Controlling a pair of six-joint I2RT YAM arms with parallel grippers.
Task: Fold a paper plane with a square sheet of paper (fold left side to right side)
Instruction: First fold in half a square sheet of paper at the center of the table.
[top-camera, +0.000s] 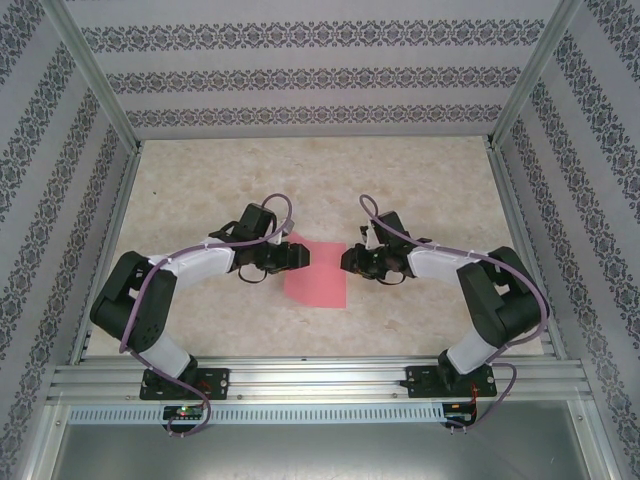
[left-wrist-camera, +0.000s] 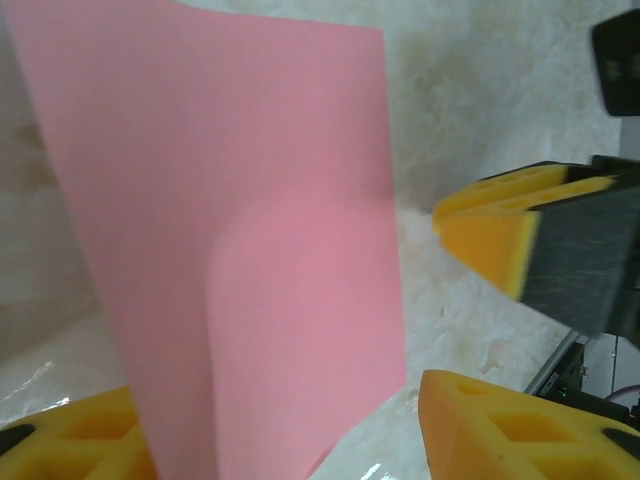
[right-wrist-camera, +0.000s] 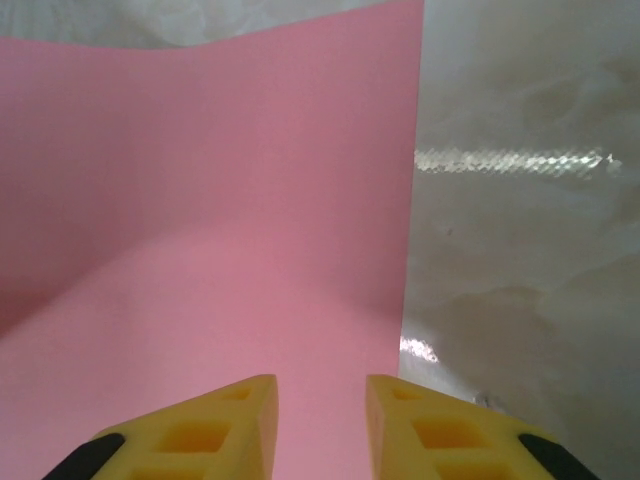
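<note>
Biggest first: the desk (top-camera: 420, 200), flat and pale, with lots of room for folding. Near its middle, a bit toward the near edge, lies the square sheet of paper (top-camera: 318, 275), pink, plain, not yet a plane. From the left wrist, looks lifted and curled on its left side.

To fold well: bring the left side over onto the right side. Match the corners first. Then press flat along the middle. Go slow, and hold the right side down to stop sliding.

Left gripper (top-camera: 292, 257): at the sheet's left side, fingers (left-wrist-camera: 500, 430) spread apart, let go, holding nothing. Right gripper (top-camera: 352, 262): just beside the sheet's right side, fingers (right-wrist-camera: 240, 420) close together with a small gap, pinching nothing.

Around: patterned walls (top-camera: 300, 75) and a metal rail (top-camera: 320, 372) at the desk edges, well apart from the paper. In the way: maybe the right gripper, low by the landing side. Lift it a little before laying the flap down.
</note>
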